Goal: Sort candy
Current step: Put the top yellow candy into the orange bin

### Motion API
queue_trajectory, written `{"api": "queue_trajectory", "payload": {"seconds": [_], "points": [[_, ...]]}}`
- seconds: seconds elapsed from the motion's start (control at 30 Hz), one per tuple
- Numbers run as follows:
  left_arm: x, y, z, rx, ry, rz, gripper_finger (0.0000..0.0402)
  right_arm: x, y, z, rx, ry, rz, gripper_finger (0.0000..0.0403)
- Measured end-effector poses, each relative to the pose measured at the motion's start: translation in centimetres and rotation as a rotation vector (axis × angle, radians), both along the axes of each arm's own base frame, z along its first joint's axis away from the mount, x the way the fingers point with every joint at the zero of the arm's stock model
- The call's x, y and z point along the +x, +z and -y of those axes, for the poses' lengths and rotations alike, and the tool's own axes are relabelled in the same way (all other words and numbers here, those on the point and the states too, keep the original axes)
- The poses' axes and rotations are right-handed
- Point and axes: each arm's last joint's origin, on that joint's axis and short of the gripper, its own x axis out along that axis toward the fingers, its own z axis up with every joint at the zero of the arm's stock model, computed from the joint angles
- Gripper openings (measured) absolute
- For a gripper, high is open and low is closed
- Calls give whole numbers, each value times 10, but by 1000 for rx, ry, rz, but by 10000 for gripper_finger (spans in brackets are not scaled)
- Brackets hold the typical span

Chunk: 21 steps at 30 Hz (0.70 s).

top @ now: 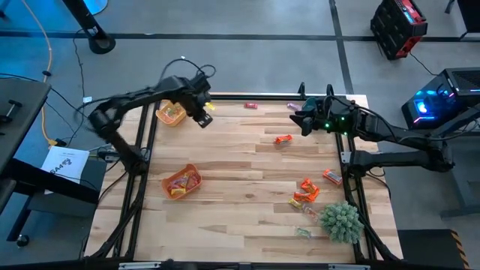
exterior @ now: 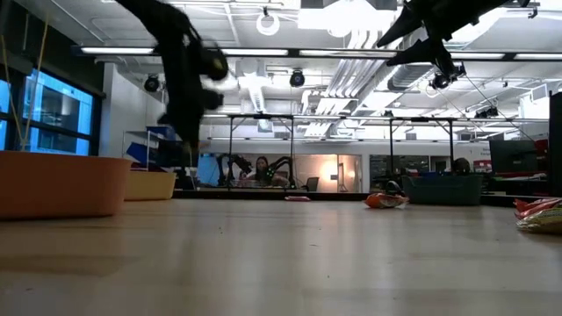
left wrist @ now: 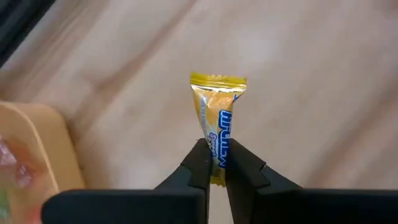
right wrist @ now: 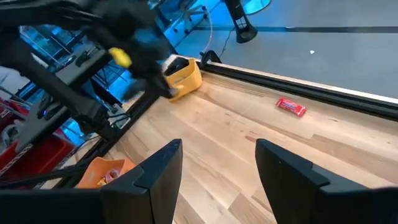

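Observation:
A yellow candy with blue print sits in my left gripper, which is shut on it above the table's far left, beside the yellow tray. The same gripper shows in the high view right of that tray. My right gripper stands open and raised at the far right, nothing between its fingers. Loose candy lies on the wood: a red one, a pink one, an orange one, and a cluster at the near right. My left gripper pinches the yellow candy between its two fingers, at the wrapper end nearest the gripper. The fingers come from above, pointing steeply down. The rest of the candy sticks out past the fingertips, its crimped far end free, lifted clear of the table.
An orange tray with several candies stands at the near left. A spiky green plant ball sits at the near right, with a green candy beside it. The table's middle is bare wood.

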Motion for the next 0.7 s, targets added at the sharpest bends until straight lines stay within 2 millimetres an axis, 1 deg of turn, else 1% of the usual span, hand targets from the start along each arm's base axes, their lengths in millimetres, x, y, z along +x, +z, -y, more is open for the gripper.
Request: {"api": "queue_trajectory", "payload": {"seconds": [0.07,0.1,0.2,0.27,0.33,0.4,0.5,0.6,0.7], "points": [[-8,22,25,-22,-37,40,9,1,2,0,-9,1,19,197],[-12,28,38,-44,-51,50,8,1,3,0,-13,1,31,197],[-24,37,82,-143,-86,51,12,3,7,1,-24,4,70,197],[-31,36,113,-216,-117,39,14,6,9,1,-31,20,106,197],[-38,25,142,-275,-134,-19,15,11,11,3,-41,39,140,197],[-45,13,166,-305,-127,-69,15,18,12,4,-57,73,159,197],[-51,-7,194,-321,-94,-115,16,29,10,6,-80,119,174,197],[-50,-25,211,-296,-50,-94,23,39,5,9,-75,132,166,197],[-47,-34,217,-301,10,-38,44,47,1,10,-64,166,163,197]]}}
